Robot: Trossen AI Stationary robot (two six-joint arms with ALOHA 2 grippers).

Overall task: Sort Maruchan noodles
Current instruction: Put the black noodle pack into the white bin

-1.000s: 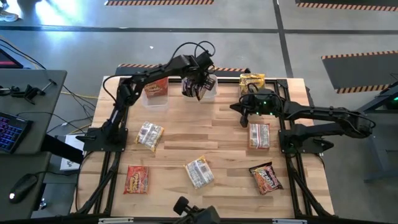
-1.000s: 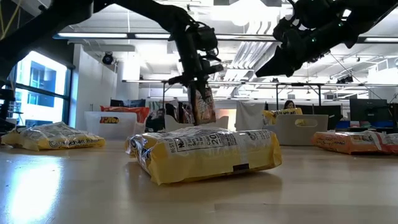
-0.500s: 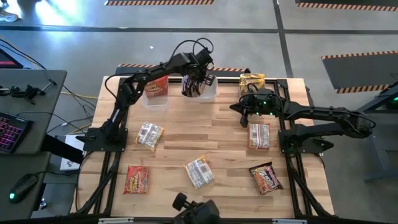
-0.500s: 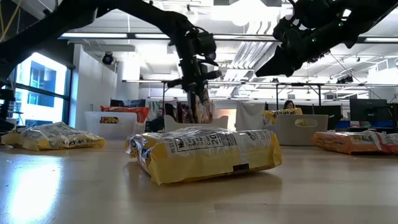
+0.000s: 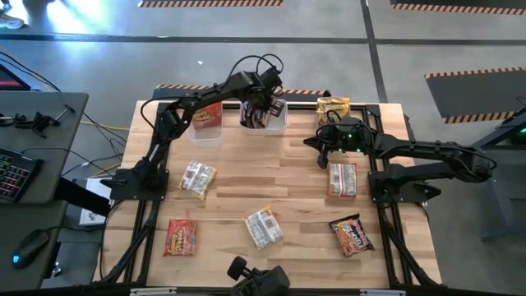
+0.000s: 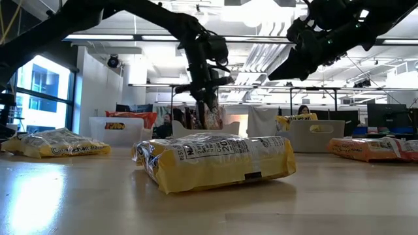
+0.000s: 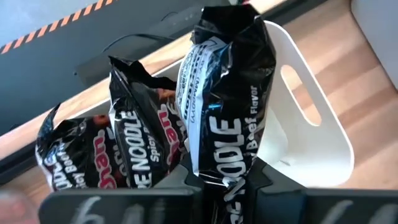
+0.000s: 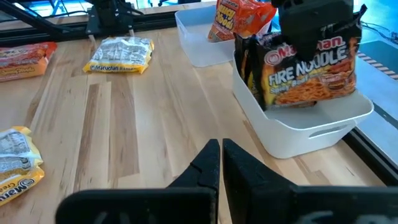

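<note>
My left gripper point(image 5: 261, 104) hangs over the middle white tub point(image 5: 279, 123) at the table's far edge, shut on a dark Maruchan noodle packet point(image 7: 217, 106). The packet stands inside that tub next to two more dark packets point(image 7: 134, 143). My right gripper point(image 8: 221, 158) waits shut above the table right of centre, touching nothing. The left tub point(image 5: 205, 131) holds a red-orange packet, and the right tub point(image 5: 333, 108) a yellow one. Two yellow packets point(image 5: 197, 178) point(image 5: 263, 228) point(image 5: 343, 178), two red-orange ones point(image 5: 181, 237) and a dark-and-orange one point(image 5: 353, 236) lie flat on the table. My left gripper pinches the dark packet's upper end point(image 7: 231, 177) between its two fingers point(image 7: 264, 180), coming from above and pointing steeply down. The packet hangs about upright below the fingers, its lower part inside the tub point(image 8: 311, 115). Whether it touches the tub's floor is hidden by the wall.
The three tubs stand in a row along the far edge. Bare wood point(image 5: 271, 177) lies between the loose packets in the middle. Dark frame bars point(image 5: 140, 214) run along the table's left and right sides. A desk with a keyboard point(image 5: 16, 177) stands off to the left.
The dark packet in my left gripper hung tilted over the middle tub's near rim. It now stands more upright within the tub, with the gripper still shut on it.
</note>
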